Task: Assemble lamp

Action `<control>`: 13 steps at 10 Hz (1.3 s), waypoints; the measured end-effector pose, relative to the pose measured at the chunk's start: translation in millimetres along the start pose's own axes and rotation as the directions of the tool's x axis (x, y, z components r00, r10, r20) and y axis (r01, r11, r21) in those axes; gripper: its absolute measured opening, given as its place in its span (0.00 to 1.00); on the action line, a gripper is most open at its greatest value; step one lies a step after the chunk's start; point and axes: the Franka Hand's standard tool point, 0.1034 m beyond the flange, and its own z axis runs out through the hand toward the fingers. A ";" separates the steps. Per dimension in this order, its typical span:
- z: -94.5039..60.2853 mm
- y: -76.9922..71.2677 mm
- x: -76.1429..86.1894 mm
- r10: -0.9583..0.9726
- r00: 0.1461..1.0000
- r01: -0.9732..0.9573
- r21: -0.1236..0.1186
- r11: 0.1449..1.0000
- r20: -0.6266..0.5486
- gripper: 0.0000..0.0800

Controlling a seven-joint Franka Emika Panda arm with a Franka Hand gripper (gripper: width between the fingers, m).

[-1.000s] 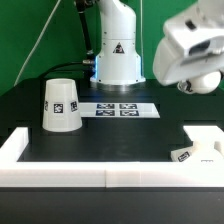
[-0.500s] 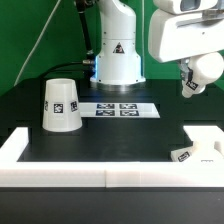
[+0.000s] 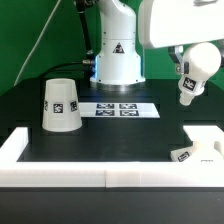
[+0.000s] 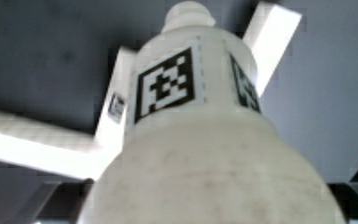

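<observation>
Hanging high at the exterior view's right, the gripper [image 3: 184,71] clasped the bulb [image 3: 188,90], long axis pointing steeply downward, the base [image 3: 186,153] lying almost straight below and the shade [image 3: 60,104] well apart.

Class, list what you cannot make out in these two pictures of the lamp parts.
1. Base: cut off at the exterior view's right edge.
2. End effector hold on the bulb: exterior view, too small and blurred; wrist view, the bulb fills the picture.
3. Shade inside: exterior view, hidden by its own wall.
</observation>
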 end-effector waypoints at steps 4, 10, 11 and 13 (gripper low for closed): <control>-0.6 17.2 7.1 -0.058 0.970 0.036 -0.100 0.994 -0.236 0.72; 3.2 22.7 46.2 -0.053 0.971 0.035 -0.081 0.996 -0.235 0.72; 4.4 23.0 45.1 -0.052 0.971 0.034 -0.080 0.996 -0.232 0.72; 5.4 22.6 44.8 -0.051 0.972 0.034 -0.079 0.996 -0.231 0.72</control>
